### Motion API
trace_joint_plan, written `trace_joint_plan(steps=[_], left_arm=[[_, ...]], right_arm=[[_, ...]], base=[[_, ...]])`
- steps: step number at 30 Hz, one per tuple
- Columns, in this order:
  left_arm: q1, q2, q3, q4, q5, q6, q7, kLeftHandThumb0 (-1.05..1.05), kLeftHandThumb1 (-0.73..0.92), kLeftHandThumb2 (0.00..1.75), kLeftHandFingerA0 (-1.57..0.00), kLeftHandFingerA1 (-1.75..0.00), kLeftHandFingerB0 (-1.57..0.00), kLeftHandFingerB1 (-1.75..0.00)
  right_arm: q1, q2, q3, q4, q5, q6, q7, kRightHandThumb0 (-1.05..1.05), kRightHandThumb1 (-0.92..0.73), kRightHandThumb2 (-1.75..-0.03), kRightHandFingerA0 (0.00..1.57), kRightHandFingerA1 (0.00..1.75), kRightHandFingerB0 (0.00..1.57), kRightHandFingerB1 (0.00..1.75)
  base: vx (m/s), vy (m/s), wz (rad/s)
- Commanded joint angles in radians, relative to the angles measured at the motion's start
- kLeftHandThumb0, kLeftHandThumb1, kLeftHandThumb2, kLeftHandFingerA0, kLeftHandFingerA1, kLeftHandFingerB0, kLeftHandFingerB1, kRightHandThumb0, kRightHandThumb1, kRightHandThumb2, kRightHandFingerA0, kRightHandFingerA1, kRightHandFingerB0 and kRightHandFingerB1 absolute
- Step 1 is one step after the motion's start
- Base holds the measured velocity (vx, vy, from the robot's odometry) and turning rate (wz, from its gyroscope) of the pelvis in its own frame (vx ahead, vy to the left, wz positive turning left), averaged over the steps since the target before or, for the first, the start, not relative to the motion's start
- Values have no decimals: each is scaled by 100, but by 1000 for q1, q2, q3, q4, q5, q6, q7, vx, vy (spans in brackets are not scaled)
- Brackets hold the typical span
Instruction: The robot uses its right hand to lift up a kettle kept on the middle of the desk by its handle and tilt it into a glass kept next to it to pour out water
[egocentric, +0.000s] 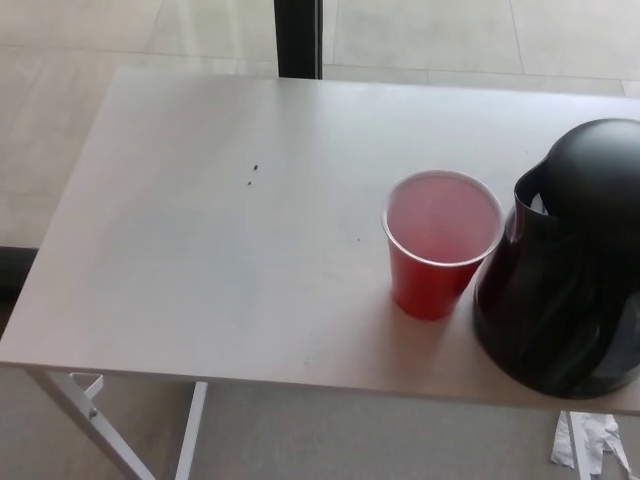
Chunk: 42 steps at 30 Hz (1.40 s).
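Note:
A black kettle (565, 265) stands upright on the white desk (220, 230) at the right edge of the head view, its spout facing left toward the cup. Its handle side is cut off by the picture's edge. A red plastic cup (440, 245) with a white rim stands upright just left of the kettle, close to it or touching it. Neither of my hands shows in the picture.
The desk's near edge runs just below the cup and kettle. A dark post (298, 38) stands behind the far edge. White crumpled paper (590, 440) lies on the floor at the lower right. White desk legs (100, 420) show at the lower left.

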Motion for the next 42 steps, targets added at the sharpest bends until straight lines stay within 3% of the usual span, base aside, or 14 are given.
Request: trace_joint_plan(steps=[1,2,3,11,16,17,18,22,23,30,31,36,40,42], left_arm=[[-12,56,93,28,-113,-57,-115,-105,39,123,-66,-58,-47,-81],[-20,55,99,40,-117,-46,-117,-105,54,93,-63,-60,-47,-79],[-21,55,101,43,-117,-46,-123,-105,54,92,-63,-60,-48,-79],[-28,51,119,48,-113,-41,-130,-105,53,92,-66,-60,-49,-79],[-10,49,121,57,-117,-57,-151,-105,54,90,-63,-59,-47,-78],[-11,46,128,56,-125,-47,-149,-105,36,119,-67,-54,-50,-79],[-5,42,114,49,-106,-66,-125,-105,56,93,-66,-59,-49,-77],[-6,41,113,40,-115,-65,-144,-105,56,92,-63,-60,-45,-79],[-8,45,108,45,-111,-60,-142,-105,56,93,-63,-58,-46,-76],[-11,49,101,42,-113,-42,-134,-105,54,92,-65,-58,-47,-76],[-16,49,105,51,-118,-46,-136,-105,54,91,-64,-59,-47,-78],[-20,56,100,53,-118,-38,-134,-105,54,92,-64,-58,-49,-77],[-13,53,97,54,-118,-51,-133,-105,55,93,-64,-59,-46,-79],[-12,53,98,58,-123,-50,-137,-105,54,92,-63,-59,-45,-78]], right_arm=[[-37,-44,-230,-58,254,53,28,-77,-54,-89,12,71,1,55],[-41,-56,-268,-12,281,37,57,-73,-66,-60,3,82,0,53],[-50,-59,-291,3,294,50,47,-76,-53,-88,13,71,0,49],[-136,-121,-370,158,274,69,-24,-77,-53,-90,14,74,0,43],[-127,-127,-366,162,270,162,-35,-64,-55,-86,53,89,9,63],[-104,-116,-355,144,268,180,-21,-62,-53,-87,49,84,10,61],[-64,-99,-329,98,257,204,-5,-61,-54,-86,54,88,12,61],[99,-43,-231,-5,242,236,82,-58,-66,-60,43,83,15,59],[122,-36,-227,-32,255,259,83,-62,-51,-87,44,74,12,57],[143,-83,-278,-38,283,329,7,-50,-48,-96,50,80,2,56],[111,-108,-324,-39,295,369,-66,-57,-71,-59,45,104,7,72],[53,-133,-403,-67,320,411,-141,-55,-71,-58,40,115,6,70],[-5,-168,-403,-111,304,366,-130,-74,-56,-89,41,97,0,52],[-35,-177,-411,-110,333,347,-83,-68,-69,-58,8,110,0,46]], base=[[0,0,0],[0,0,0],[0,0,0],[0,0,0],[0,0,0],[0,0,0],[0,0,0],[0,0,0],[0,0,0],[0,0,0],[0,0,0],[0,0,0],[0,0,0],[0,0,0]])
